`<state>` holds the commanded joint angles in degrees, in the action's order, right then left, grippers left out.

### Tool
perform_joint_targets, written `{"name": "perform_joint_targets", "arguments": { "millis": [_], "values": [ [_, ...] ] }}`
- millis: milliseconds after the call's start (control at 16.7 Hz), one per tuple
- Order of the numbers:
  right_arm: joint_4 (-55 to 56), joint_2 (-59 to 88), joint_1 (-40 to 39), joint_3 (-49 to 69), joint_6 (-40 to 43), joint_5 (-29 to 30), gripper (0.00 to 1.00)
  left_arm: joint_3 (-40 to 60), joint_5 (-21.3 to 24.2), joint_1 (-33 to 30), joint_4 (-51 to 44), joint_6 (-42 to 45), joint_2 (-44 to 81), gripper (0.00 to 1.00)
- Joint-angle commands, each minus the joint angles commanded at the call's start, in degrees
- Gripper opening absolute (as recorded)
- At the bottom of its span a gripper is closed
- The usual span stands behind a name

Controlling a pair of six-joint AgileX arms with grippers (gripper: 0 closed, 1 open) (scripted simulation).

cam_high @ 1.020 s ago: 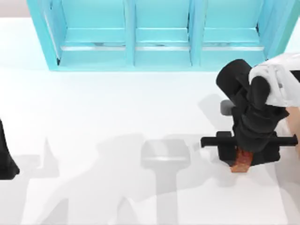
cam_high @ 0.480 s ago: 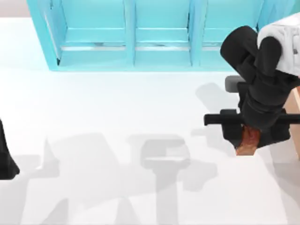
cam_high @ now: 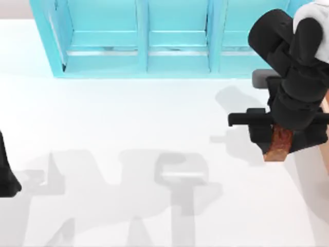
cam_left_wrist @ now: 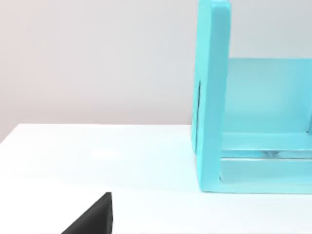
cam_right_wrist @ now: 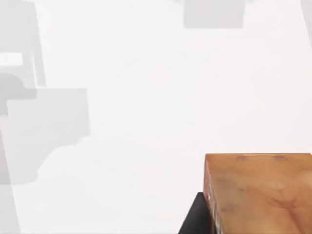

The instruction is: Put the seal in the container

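The seal (cam_high: 277, 149), a glossy reddish-brown block, hangs above the white table at the right side of the top view. My right gripper (cam_high: 281, 138) is shut on it, with black fingers on either side. In the right wrist view the seal (cam_right_wrist: 258, 195) appears as an orange-brown block over the bare table, with a black finger (cam_right_wrist: 195, 220) beside it. A thin tan sliver of the container (cam_high: 326, 109) shows at the right edge, just right of the gripper. My left gripper (cam_high: 5, 175) is parked at the left edge.
A big teal three-bay shelf unit (cam_high: 175, 36) spans the back of the table; its end wall (cam_left_wrist: 212, 97) shows in the left wrist view. The white table (cam_high: 128, 123) stretches open between the two arms, crossed by grey shadows.
My right gripper has carried the seal to the right and toward the back, and it now sits higher above the table. The left arm has not moved.
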<state>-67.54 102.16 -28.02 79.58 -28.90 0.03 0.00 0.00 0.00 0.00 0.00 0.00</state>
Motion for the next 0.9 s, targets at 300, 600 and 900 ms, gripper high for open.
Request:
{"name": "perform_joint_targets", "arguments": {
  "millis": [300, 600, 900],
  "values": [
    [-1.92, 0.61, 6.28, 2.24, 6.25, 0.02, 0.00, 0.00, 0.00, 0.00, 0.00, 0.00, 0.00, 1.00],
    [-6.23, 1.27, 25.10, 6.10, 25.15, 0.13, 0.00, 0.00, 0.00, 0.00, 0.00, 0.00, 0.00, 1.00],
    [-9.35, 0.48, 42.34, 9.10, 42.46, 0.09, 0.00, 0.00, 0.00, 0.00, 0.00, 0.00, 0.00, 1.00]
  ]
}}
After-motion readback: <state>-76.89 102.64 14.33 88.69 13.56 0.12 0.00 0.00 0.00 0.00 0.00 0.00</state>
